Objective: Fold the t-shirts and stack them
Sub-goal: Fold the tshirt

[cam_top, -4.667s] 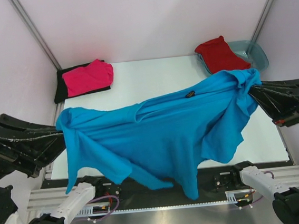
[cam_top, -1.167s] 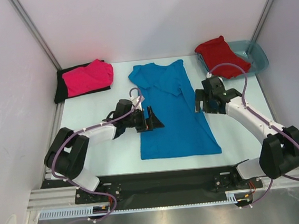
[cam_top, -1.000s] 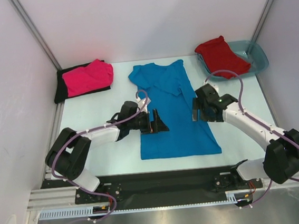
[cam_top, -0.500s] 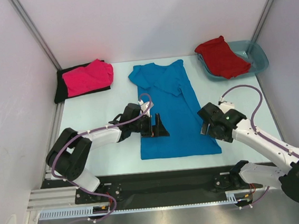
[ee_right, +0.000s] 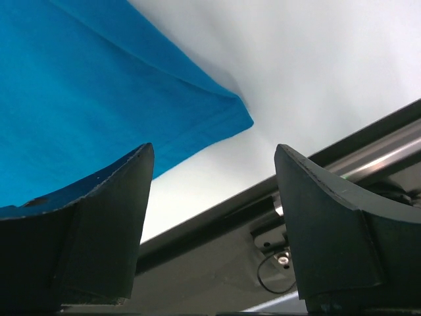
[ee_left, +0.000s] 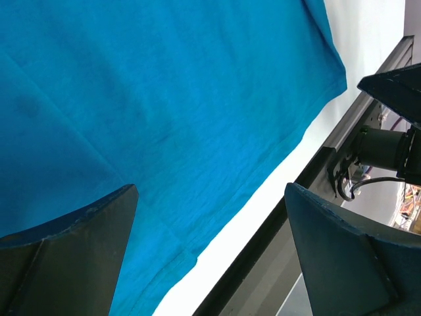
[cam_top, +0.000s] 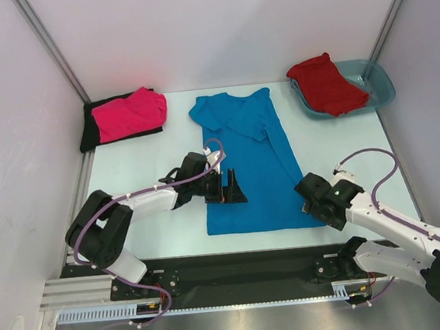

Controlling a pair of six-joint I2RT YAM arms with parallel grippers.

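Note:
A bright blue t-shirt [cam_top: 252, 158] lies flat mid-table, folded into a long strip with its hem toward me. My left gripper [cam_top: 233, 187] hovers open over the strip's left edge, low on the cloth. In the left wrist view its jaws [ee_left: 210, 197] stand wide above the blue t-shirt [ee_left: 164, 99] and hold nothing. My right gripper [cam_top: 315, 203] is at the hem's near right corner. It is open and empty [ee_right: 214, 155], with the corner of the blue cloth [ee_right: 99, 92] just ahead. A hot pink t-shirt [cam_top: 129, 113] rests folded on a black one [cam_top: 90, 134] at the back left.
A red t-shirt [cam_top: 324, 83] lies crumpled in the teal tub [cam_top: 381, 83] at the back right. The table's dark front rail [cam_top: 238, 276] runs just below the hem and shows in the wrist views [ee_left: 316, 197] [ee_right: 230, 230]. Pale walls close in both sides.
My right arm has swung from the shirt's right edge down to its near right corner, and its jaws have opened wide. The left gripper moved well down and across. The shirt was held up in the air and now lies flat on the table.

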